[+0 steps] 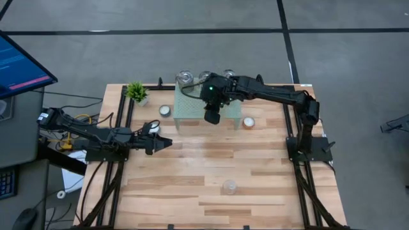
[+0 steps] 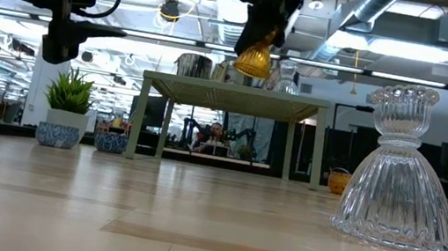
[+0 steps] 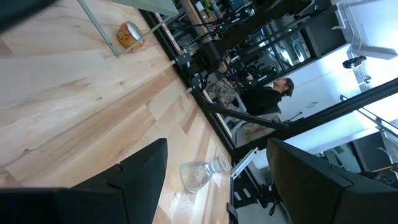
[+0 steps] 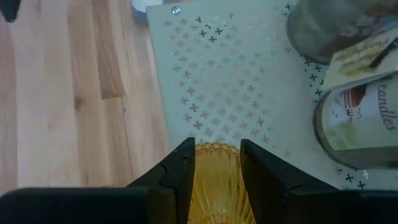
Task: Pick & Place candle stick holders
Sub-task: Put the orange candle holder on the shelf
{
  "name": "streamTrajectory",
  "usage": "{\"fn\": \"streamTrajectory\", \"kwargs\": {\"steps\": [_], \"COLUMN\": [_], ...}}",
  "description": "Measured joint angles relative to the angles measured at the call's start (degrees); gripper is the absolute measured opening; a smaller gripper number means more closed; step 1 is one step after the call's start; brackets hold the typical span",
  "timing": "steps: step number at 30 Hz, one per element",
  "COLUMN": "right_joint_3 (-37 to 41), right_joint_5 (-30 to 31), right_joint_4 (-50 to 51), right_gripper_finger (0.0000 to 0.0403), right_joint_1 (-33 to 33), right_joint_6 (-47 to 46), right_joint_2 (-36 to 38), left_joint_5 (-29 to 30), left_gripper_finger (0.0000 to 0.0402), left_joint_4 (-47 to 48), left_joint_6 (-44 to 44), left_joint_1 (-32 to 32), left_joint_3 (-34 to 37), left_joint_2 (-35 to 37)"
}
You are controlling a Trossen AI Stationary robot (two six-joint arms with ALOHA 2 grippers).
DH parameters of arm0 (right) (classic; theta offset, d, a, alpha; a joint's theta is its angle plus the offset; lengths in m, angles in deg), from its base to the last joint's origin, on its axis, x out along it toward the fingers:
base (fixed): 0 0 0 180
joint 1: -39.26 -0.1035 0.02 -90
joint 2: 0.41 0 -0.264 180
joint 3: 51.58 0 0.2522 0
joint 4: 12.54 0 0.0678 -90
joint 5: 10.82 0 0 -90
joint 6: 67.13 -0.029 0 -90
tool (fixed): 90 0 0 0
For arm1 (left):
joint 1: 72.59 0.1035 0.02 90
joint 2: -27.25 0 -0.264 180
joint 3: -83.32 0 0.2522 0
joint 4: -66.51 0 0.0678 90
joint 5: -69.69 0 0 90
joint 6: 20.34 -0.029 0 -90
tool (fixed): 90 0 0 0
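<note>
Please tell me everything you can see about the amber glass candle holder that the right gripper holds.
The amber glass holder is small, translucent and golden, with fine vertical ribs and a rounded, bell-like body in the low view. The right gripper is shut on it, one dark finger pressing each side. It hangs in the air above the pale green mesh stand, not touching its top. Silvery jars stand on the stand farther along. Its base shows below the fingers.

Mesh stand (image 1: pixel 192 110) sits at 12 o'clock of the table (image 1: pixel 192 191). Two jars (image 1: pixel 185 78) and a clear glass holder line its far edge. Right gripper (image 1: pixel 213 116) hangs over the stand's near edge, clamped on a cup (image 2: pixel 254 60). Potted plant (image 1: pixel 137 92) at 10 o'clock. Tealight cup (image 1: pixel 165 110) left of stand, another (image 1: pixel 248 122) right. Clear holder (image 1: pixel 229 186) at 5 o'clock. Left gripper (image 1: pixel 167 142) at 9 o'clock.
</note>
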Motion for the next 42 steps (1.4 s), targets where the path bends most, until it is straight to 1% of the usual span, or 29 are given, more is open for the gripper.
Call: {"fn": "streamTrajectory", "kwargs": {"steps": [4, 9, 24, 32, 37, 42], "right_joint_3": [0.0, 0.0, 0.0, 0.0, 0.0, 0.0], "right_joint_5": [-1.3, -1.2, -1.0, -0.7, 1.5, 1.8], "right_joint_4": [-0.4, -1.0, -2.2, -2.3, -2.7, -3.3], "right_gripper_finger": [0.0111, 0.0111, 0.0114, 0.0134, 0.0148, 0.0183], "right_joint_1": [0.2, 1.2, 3.2, 3.4, 3.4, 3.4], "right_joint_6": [1.1, 1.7, 1.8, 1.8, 1.8, 1.7], "right_joint_2": [-1.0, -3.1, -3.1, -3.1, -3.1, -2.9], "left_joint_5": [0.9, 1.4, 1.8, 1.8, 1.8, 1.8], "left_gripper_finger": [0.0275, 0.0275, 0.0275, 0.0275, 0.0275, 0.0275], "left_joint_4": [0.0, 0.0, 0.0, 0.0, 0.0, 0.0], "left_joint_6": [0.1, 0.1, 0.0, -0.1, -0.1, -0.1], "left_joint_1": [0.0, 0.0, 0.0, 0.0, 0.0, 0.0], "left_joint_3": [0.0, 0.0, 0.0, 0.0, 0.0, 0.0], "left_joint_2": [0.0, 0.0, 0.0, 0.0, 0.0, 0.0]}}
